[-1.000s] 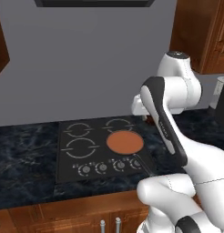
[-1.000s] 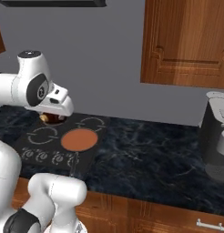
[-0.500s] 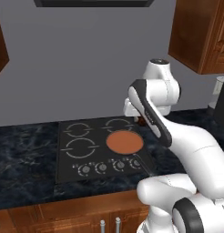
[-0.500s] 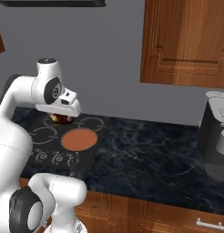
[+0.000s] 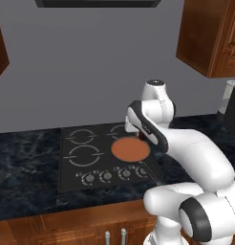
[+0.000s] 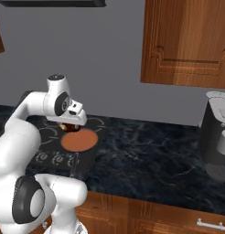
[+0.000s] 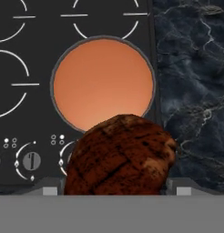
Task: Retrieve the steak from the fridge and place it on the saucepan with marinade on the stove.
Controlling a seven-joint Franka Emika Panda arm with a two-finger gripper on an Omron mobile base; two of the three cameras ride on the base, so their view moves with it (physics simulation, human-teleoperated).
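The pincer [image 6: 68, 126] hangs above the stove [image 5: 86, 158], at the far edge of the saucepan with marinade [image 5: 131, 149]. It is clamped on the steak [image 7: 119, 157], which fills the lower middle of the hand view as a dark brown, cross-scored lump between the finger tips. The tips themselves show on either side of the meat, so the grip is read from the steak's position between them.

In the right base view the steak [image 6: 68, 126] shows as a small brown patch under the white hand, above the far-left rim of the saucepan with marinade [image 6: 79, 140] and clear of its orange-brown surface.

In the hand view the saucepan with marinade [image 7: 103, 84] appears as a full orange-brown disc with a thin grey rim, the steak overlapping its lower edge. The pan sits on the front right burner of the stove [image 7: 22, 91]. White burner rings lie to its left and beyond it, and knobs [image 7: 31, 160] run along the front edge.

In the left base view the pan's dark straight handle [image 5: 150, 172] points toward the front right, over the knob row.

The dark marbled table [image 6: 151, 155] carries the stove; a grey appliance [image 6: 217, 137] stands on it at the far right. Wooden cabinets [image 6: 187, 43] hang above.
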